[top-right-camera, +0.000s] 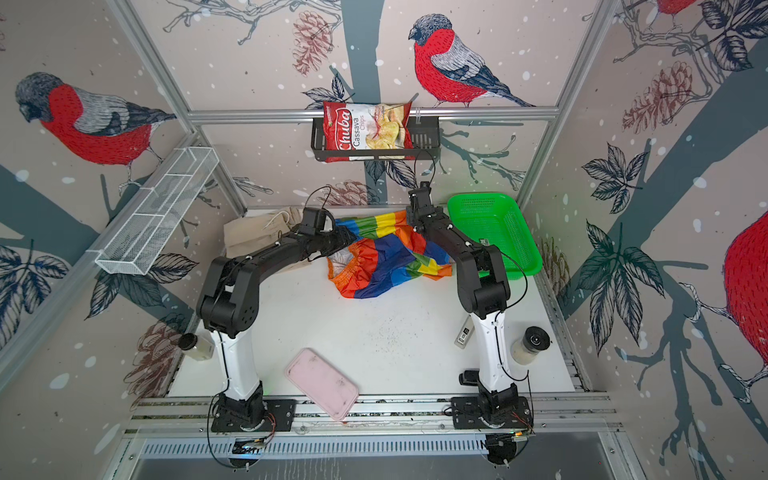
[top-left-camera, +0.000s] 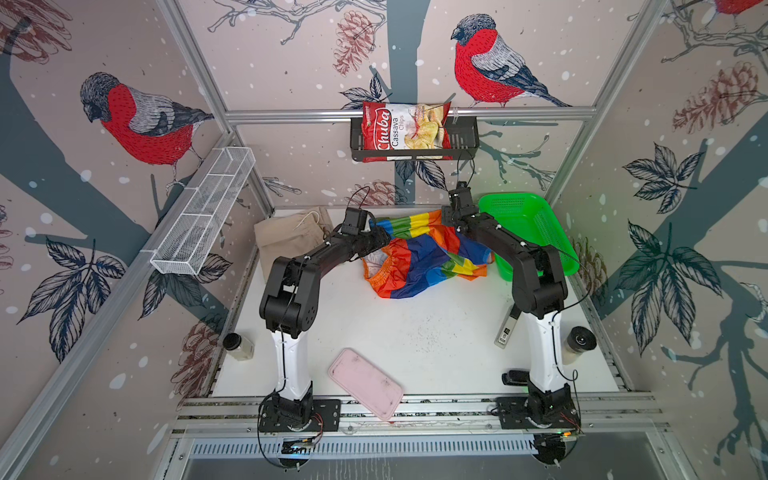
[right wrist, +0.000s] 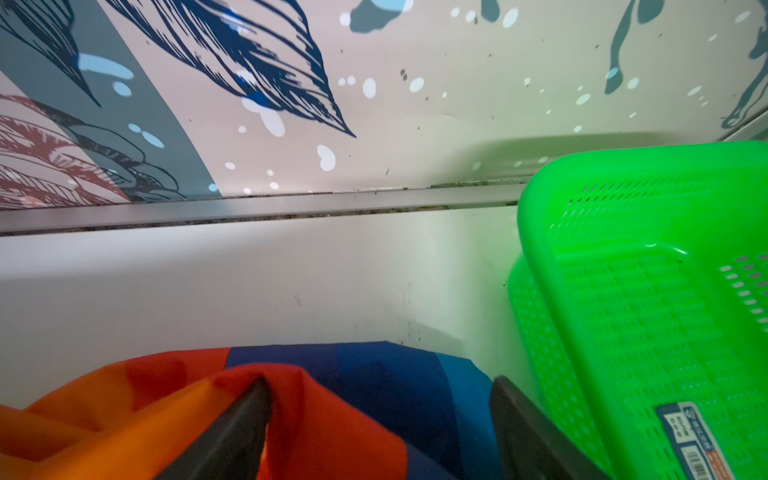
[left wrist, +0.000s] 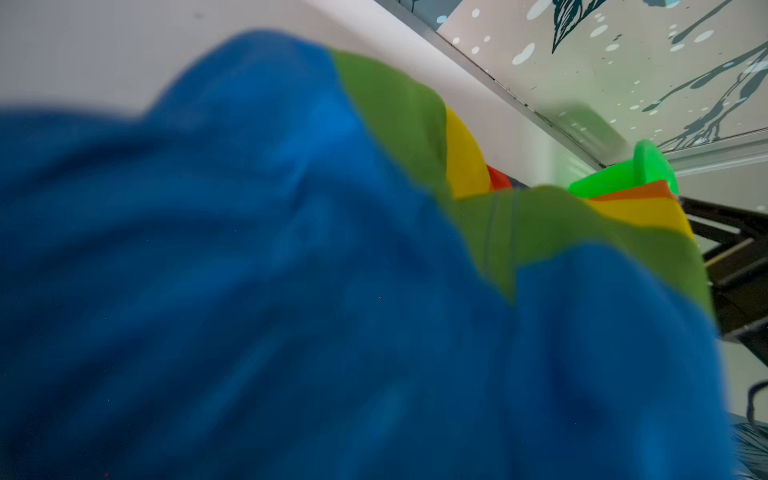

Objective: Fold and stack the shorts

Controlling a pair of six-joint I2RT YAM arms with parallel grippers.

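Judged at the spreading step, nothing stacked yet. Saw striped shorts (top-left-camera: 419,257) crumpled under both sets of jaws, beige shorts (top-left-camera: 286,237) just outside the left gripper (top-left-camera: 380,241). Found right gripper (right wrist: 380,382) spread wide over the cloth, beside green basket (right wrist: 623,291). Could not tell for the left, lens smothered in blue. Probably needed next: firm edge pinches, then pulling taut.

striped shorts (top-left-camera: 424,266) shiny, crumpled heap, back middle; beige shorts (top-left-camera: 286,239) lying flat, drawstring showing, just left of them
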